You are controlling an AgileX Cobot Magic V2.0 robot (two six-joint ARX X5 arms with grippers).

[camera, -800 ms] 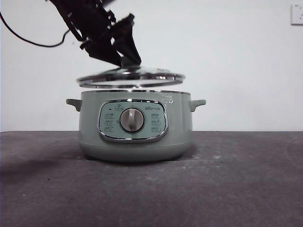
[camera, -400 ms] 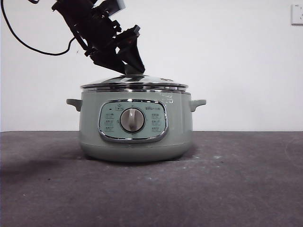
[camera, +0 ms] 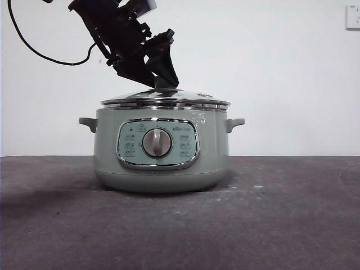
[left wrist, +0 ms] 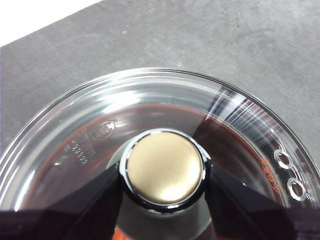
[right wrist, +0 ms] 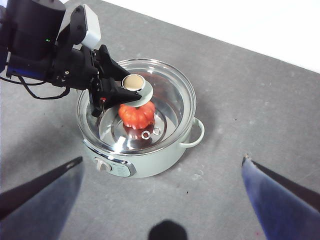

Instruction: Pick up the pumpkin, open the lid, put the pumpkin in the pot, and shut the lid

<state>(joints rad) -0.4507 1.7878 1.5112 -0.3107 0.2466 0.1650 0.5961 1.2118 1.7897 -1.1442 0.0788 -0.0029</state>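
Note:
The sage-green pot (camera: 163,169) stands in the middle of the table, its dial facing the front view. The glass lid (camera: 166,100) lies level on the pot's rim. My left gripper (camera: 163,84) reaches down from the upper left and is shut on the lid's knob (left wrist: 164,167), one jaw on each side. Through the glass, the right wrist view shows the orange pumpkin (right wrist: 136,115) inside the pot (right wrist: 150,160). My right gripper (right wrist: 162,160) hangs open high above the table, with nothing between its jaws.
The pot sits on a dark grey table (camera: 281,225) in front of a white wall. A black cable (camera: 34,50) trails from the left arm. A wall socket (camera: 352,17) is at the top right.
The lid was hovering tilted above the pot; the left gripper has lowered it onto the rim and shifted it slightly right.

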